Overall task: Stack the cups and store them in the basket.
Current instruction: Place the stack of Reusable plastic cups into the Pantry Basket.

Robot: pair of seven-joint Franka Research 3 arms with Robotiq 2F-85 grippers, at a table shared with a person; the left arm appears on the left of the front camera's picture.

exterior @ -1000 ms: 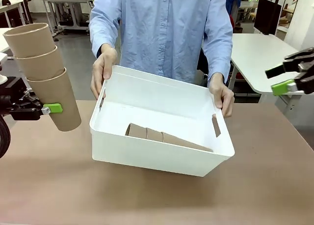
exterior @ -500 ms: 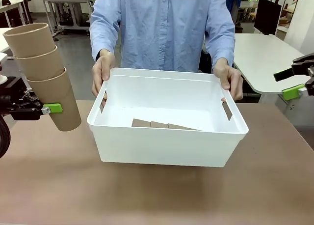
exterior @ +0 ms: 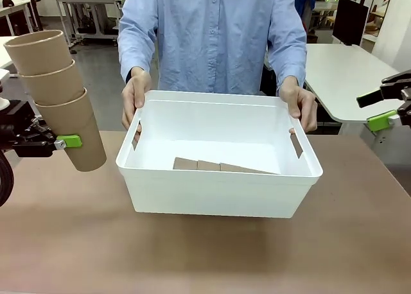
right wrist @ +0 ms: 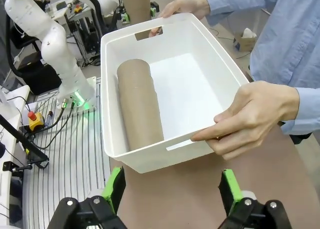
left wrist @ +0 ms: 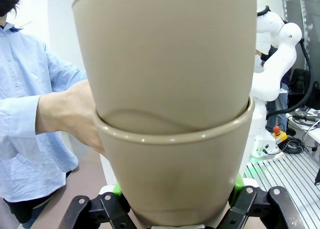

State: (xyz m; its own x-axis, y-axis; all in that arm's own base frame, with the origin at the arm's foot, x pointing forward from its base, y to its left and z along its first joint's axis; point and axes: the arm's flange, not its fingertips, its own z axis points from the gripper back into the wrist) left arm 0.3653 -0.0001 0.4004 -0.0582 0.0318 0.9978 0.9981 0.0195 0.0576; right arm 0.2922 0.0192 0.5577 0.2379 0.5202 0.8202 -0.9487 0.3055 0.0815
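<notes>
A nested stack of three tan cups (exterior: 56, 92) hangs upright at the left, above the table, with my left gripper (exterior: 69, 142) shut on its lowest cup. Close up, that stack (left wrist: 170, 114) sits between my left gripper's (left wrist: 177, 209) green pads (left wrist: 118, 190). The white basket (exterior: 212, 194) is held level above mid-table. A person's hands (exterior: 135, 92) grip its two far corners. Another stack of cups (exterior: 215, 166) lies on its side on the basket's floor, also seen as a long tan stack (right wrist: 140, 106) inside the basket (right wrist: 106, 84). My right gripper (exterior: 374, 111) is open at the far right, apart from the basket, and empty (right wrist: 172, 189).
The person stands right behind the basket; one hand (right wrist: 247, 119) clamps the rim nearest my right gripper. Bare brown table (exterior: 205, 255) lies in front of the basket and on both sides. A white side table (exterior: 340, 69) stands behind at the right.
The person has tipped the basket from tilted toward me back to level and shifted it slightly right. My right gripper has drawn back to the right. The left gripper and its stack have stayed still.
</notes>
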